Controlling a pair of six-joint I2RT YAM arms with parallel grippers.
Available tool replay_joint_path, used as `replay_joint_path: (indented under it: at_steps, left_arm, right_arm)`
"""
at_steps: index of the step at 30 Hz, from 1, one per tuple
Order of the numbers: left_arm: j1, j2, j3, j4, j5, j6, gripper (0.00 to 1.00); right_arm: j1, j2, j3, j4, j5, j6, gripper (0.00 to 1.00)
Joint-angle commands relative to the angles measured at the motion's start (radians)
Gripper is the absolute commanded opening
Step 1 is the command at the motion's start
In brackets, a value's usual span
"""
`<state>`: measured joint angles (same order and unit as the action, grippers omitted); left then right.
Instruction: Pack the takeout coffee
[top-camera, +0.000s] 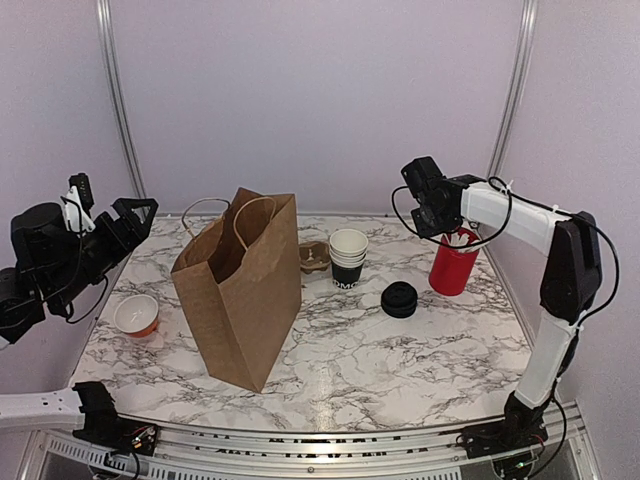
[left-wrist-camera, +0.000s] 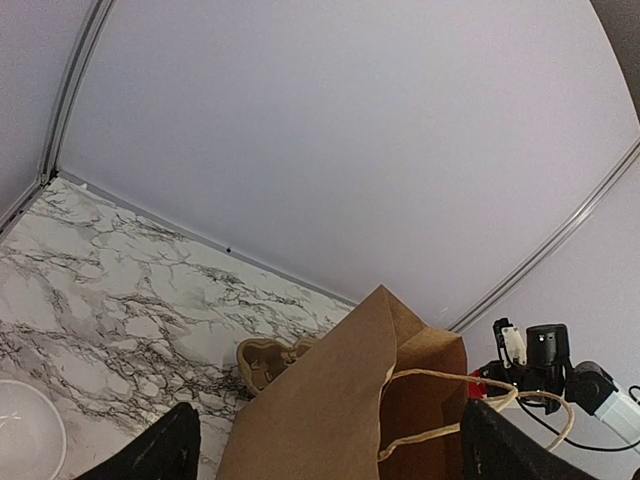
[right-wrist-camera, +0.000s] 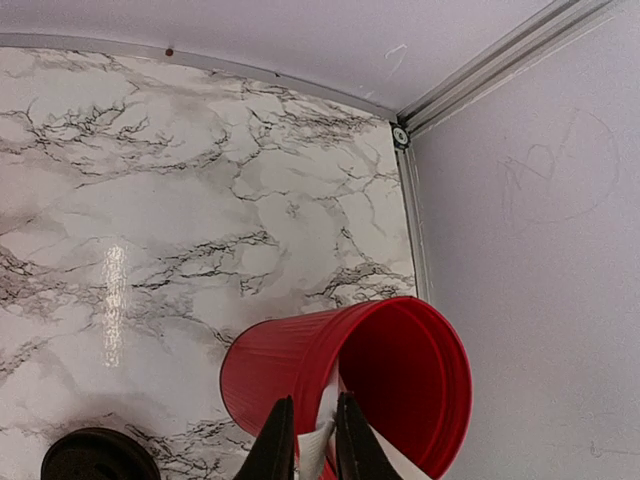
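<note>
The step in hand looks like taking a stirrer from the red cup, an extra to go with the coffee. Nearest, the bag (top-camera: 240, 290) stands open on the desk (top-camera: 400, 370), mouth up, left of centre. The left gripper (top-camera: 135, 212) hangs beside it, fingers spread wide with nothing between them; it could steady the bag's rim when something is brought over. Farther back the lids (top-camera: 399, 299) sit in a low stack. Behind them the cups (top-camera: 348, 258) stand nested and unlidded, between the bag and the red cup (top-camera: 453, 262). There the right gripper (right-wrist-camera: 314, 405) is pressed nearly together, pinching a white stirrer (right-wrist-camera: 318, 440) just inside the rim. A slow, straight upward pull seems best, so the stirrer clears the rim without tipping the light cup; after that, a high path over the cups to the bag's mouth.

Hard to make out: the bag's inside is dark from above, so its contents cannot be told; the left wrist view shows only its top edge and handles. The number of nested cups is unclear, and their lettering is too small to read. The brown carrier (top-camera: 314, 257) behind the bag is half hidden. The right wrist view cuts off the fingers at its lower edge, so whether one stirrer or several is pinched cannot be told.
</note>
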<state>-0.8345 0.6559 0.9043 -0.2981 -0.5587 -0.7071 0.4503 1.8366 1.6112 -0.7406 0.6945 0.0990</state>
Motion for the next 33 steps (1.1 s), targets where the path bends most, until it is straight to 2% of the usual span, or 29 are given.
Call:
replay_joint_path:
  at_steps: [1, 4, 20, 27, 33]
  left_arm:
    - [-0.003, 0.002, 0.027, -0.003, 0.003, -0.009, 0.91]
    - [-0.003, 0.003, 0.027, -0.004, 0.003, -0.012, 0.91]
    - [-0.003, 0.031, 0.024, 0.005, 0.013, -0.02, 0.91]
    - [-0.003, 0.034, 0.021, 0.007, 0.003, -0.024, 0.91]
    - [-0.003, 0.043, 0.021, 0.005, 0.0, -0.025, 0.91]
  right_arm:
    - [-0.01, -0.029, 0.014, 0.02, 0.024, 0.003, 0.08]
    - [-0.01, -0.048, 0.027, 0.019, 0.025, -0.001, 0.0]
    - [0.031, -0.174, 0.129, -0.028, 0.037, -0.023, 0.0]
    - [0.128, -0.249, 0.218, -0.004, 0.048, -0.059, 0.0]
    - [0.183, -0.333, 0.266, 0.026, -0.009, -0.062, 0.0]
